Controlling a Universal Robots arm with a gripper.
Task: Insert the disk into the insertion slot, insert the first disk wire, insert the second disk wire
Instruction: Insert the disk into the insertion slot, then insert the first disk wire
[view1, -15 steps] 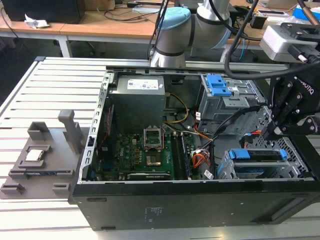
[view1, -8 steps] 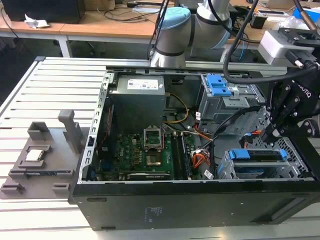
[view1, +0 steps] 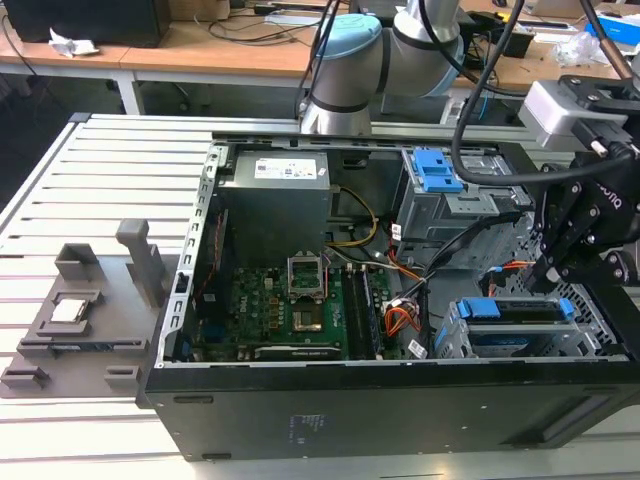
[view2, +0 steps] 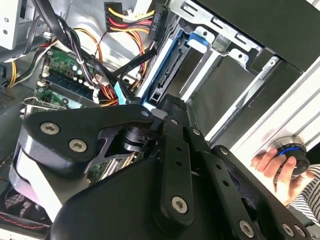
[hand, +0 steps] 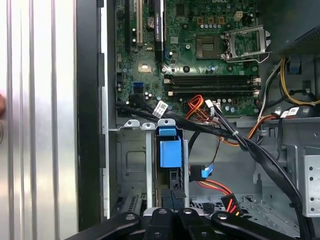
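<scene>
disk (hand: 168, 150): edge-on inside insertion slot (hand: 131, 160), bracket end at slot rim | pincer (view1: 552, 268): at disk's opposite end, shut | black cables (hand: 220, 130): crossing beyond slot rim

The exterior view looks down at a slant over the case's (view1: 300, 420) long side, far enough for the whole case and bench (view1: 90, 180). Both wrist views sit close above the disk (hand: 169, 150): the first faces straight down, the second tilts sideways. All three share disk and board (view1: 290, 310)
</scene>
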